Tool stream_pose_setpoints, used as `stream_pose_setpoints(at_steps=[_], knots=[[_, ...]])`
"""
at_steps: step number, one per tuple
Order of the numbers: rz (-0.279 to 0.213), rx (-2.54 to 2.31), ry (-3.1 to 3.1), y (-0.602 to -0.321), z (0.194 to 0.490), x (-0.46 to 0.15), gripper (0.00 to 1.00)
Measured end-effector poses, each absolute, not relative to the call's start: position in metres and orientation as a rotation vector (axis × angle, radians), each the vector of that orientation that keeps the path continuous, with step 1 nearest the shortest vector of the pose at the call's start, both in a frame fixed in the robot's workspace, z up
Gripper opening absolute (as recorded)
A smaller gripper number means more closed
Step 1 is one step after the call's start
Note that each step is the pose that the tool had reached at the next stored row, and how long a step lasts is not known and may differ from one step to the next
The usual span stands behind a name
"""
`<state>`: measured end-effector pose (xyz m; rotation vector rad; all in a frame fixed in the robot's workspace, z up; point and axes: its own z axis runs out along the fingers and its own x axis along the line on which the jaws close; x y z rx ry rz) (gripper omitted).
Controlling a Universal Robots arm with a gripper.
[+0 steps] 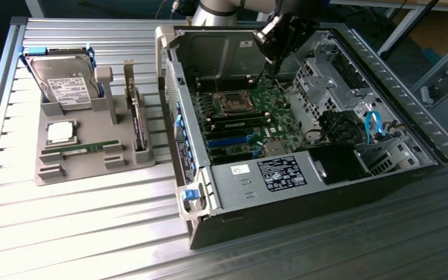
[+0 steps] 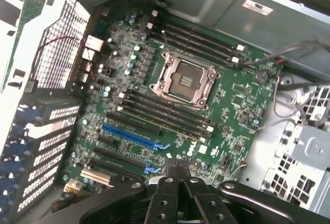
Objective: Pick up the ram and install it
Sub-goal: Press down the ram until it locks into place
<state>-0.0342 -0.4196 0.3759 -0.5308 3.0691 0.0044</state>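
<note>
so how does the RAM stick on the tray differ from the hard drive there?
The thin green RAM stick lies flat in a slot at the grey tray's near end; the silver-labelled hard drive leans tilted at the far end. The stick is narrow and long, the drive broad and boxy. Both sit untouched on the tray.

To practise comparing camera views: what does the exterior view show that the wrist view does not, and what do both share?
Exterior view alone: the grey holder beside the computer case, carrying the ram, a hard drive and a processor chip. Wrist view alone: the shut gripper close up above the board. Both: the motherboard with its empty processor socket.
</note>
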Motion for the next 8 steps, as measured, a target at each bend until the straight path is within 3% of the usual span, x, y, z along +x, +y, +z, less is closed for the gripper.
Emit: stream_pose_setpoints(at_steps=[8], knots=[[0.002,-0.332,3.097,-0.4196,0.3759,-0.0342,0.1]])
